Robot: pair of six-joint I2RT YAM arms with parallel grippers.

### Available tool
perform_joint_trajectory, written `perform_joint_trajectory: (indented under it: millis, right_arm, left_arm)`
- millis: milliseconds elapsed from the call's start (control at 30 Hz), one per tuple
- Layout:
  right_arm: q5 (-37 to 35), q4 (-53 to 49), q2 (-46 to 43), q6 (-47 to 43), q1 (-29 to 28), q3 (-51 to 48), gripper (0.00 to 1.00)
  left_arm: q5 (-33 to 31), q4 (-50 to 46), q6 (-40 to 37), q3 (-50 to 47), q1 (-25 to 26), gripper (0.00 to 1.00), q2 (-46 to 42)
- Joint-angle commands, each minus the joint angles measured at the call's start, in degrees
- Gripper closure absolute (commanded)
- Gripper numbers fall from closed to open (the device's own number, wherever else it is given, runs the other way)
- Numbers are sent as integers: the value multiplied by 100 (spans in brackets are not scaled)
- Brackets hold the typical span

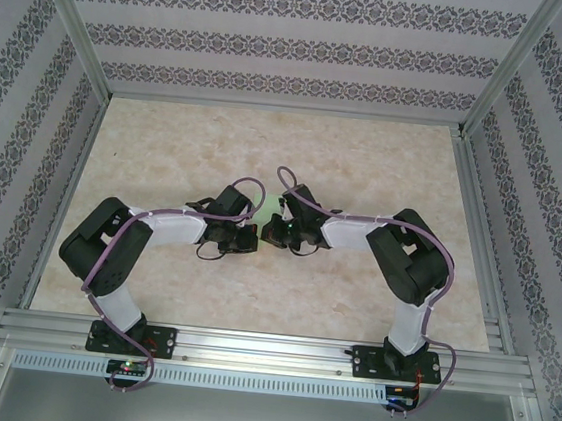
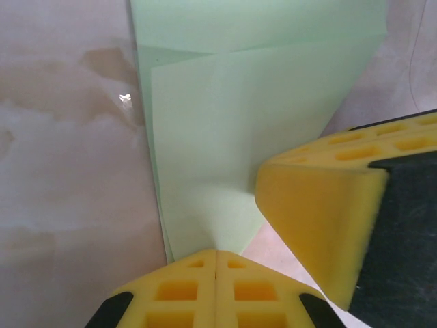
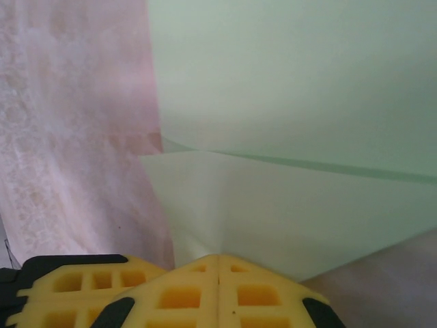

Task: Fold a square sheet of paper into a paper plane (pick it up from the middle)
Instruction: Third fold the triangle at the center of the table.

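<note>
Setting: A beige, marble-patterned surface boxed in by walls of striped floral wallpaper. An aluminium rail along the near edge carries both arm bases.
Paper: The sheet of paper, pale mint green and unmarked, sits at mid-surface where the two arms meet. It is partly folded, one layer overlapping another along slanted creases. Whether it lies flat or is raised a little cannot be told.
In the way: Seen from above, the two wrists crowd together over the sheet and cover nearly all of it. In the left wrist view the right claw juts in from the right, just beside the left claw, over the paper's lower edge.
Around: Purple cables run along both forearms. A small white fleck lies on the surface just left of the paper.
Left claw: Yellow pads pressed tight together, pinching the sheet's near edge, which puckers toward their seam.
Right claw: Likewise closed tight, gripping the sheet below a long crease.
Left arm: The left arm has its elbow pushed out to the left and its forearm angled inward to the centre.
Right arm: The right arm mirrors it, elbow out to the right.
</note>
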State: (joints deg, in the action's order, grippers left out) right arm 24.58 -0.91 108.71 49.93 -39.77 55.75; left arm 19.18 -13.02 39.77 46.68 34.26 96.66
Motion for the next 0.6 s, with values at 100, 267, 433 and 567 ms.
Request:
perform_joint_trajectory:
  millis: [100,267,433,567]
  right_arm:
    - [208,537,4,549,-108,-254,100]
    - [224,491,-17,939,-215,-238,100]
    - [24,234,61,1049,-212,-148,100]
    - [-497,-468,167,673,-100,119,100]
  left_arm:
    - [-321,-728,109,-228,58,100,98]
    - [-315,-681,135,-240,55,100,90]
    - [-315,-694,144,-257,57,100,81]
    - [-333,-767,151,-280,61,100,86]
